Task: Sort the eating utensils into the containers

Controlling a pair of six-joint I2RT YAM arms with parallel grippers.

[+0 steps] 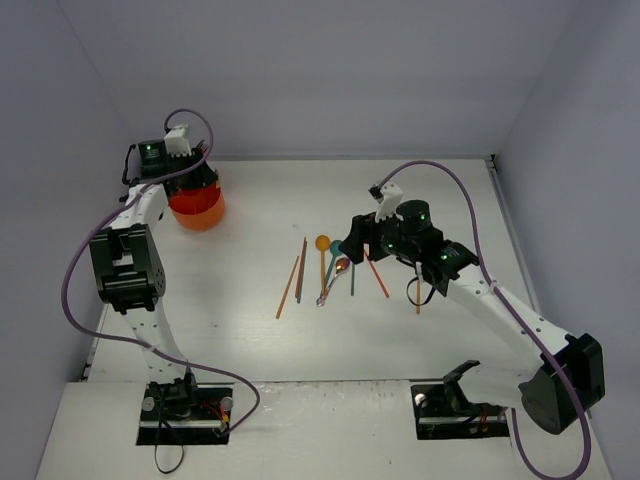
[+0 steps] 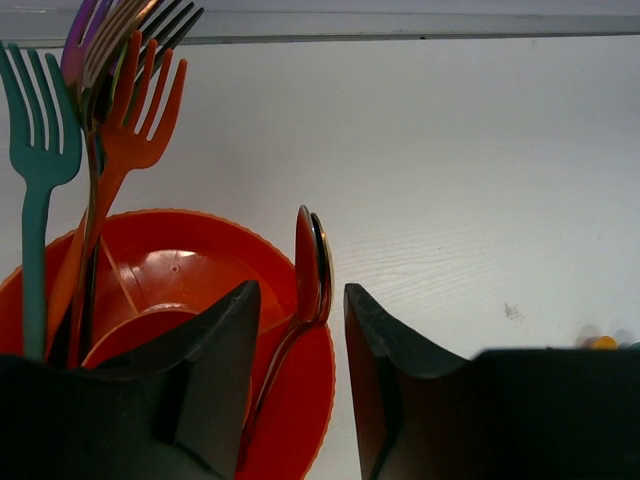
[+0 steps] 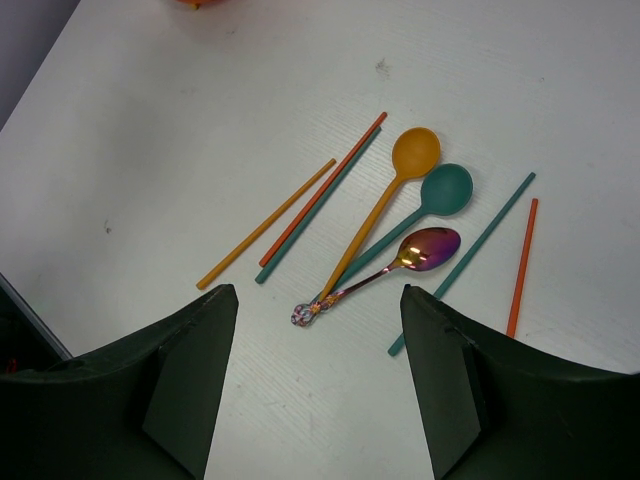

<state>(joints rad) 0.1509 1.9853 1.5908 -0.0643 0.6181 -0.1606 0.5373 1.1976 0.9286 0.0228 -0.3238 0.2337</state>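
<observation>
Top view: the left pincer (image 1: 190, 183) hangs over the cup (image 1: 197, 212) at the upper left of the table (image 1: 250, 340). The right pincer (image 1: 362, 240) hovers at centre frame, at the right edge of the loose spoons (image 1: 322, 245) and chopsticks (image 1: 288, 287). The left arm is well apart from that cluster, so the right arm is much the nearer to what remains unsorted.

Left wrist view: the cup (image 2: 200, 250) fills the lower left, with forks (image 2: 140, 120) standing in its left compartment, tines up. Two nested upright spoons stand at the cup's right rim, between the fingers (image 2: 225, 350). There is a gap on each side of them, so this pincer (image 2: 300, 295) is released and grips nothing.

Right wrist view: the pincer (image 3: 318, 300) is spread wide and empty. The rainbow spoon (image 3: 425, 250) lies just ahead of it, with its handle tip in the gap between the fingers and its bowl up and to the right. The orange spoon (image 3: 415, 152) and teal spoon (image 3: 447, 188) lie beside it on the same slant, and their handles cross near that tip. Chopsticks (image 3: 265, 225) flank them on both sides.

The spoons' long axis runs from lower left to upper right, skewed to the jaw line. A pickup probably needs a small reach forward and a wrist turn to bring the jaws square across one handle.
</observation>
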